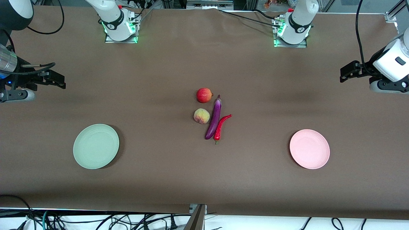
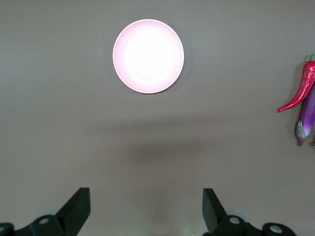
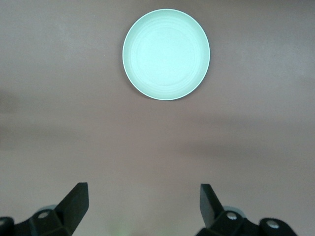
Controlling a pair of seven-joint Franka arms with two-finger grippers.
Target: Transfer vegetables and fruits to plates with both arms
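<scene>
Both the left tool (image 1: 346, 72) and right tool (image 1: 57, 80) are held wide and empty at the frame's side edges, while mid-frame the glossy, probably slippery eggplant (image 1: 214, 119) is likely best pinched mid-length, the round peach (image 1: 201, 116) across its widest part.

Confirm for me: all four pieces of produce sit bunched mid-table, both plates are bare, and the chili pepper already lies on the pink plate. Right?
Not quite. The chili pepper is not on the pink plate; it lies on the table beside the eggplant, as the front view shows. The rest holds: the red fruit and peach sit bunched there too, and the green plate is bare.
</scene>
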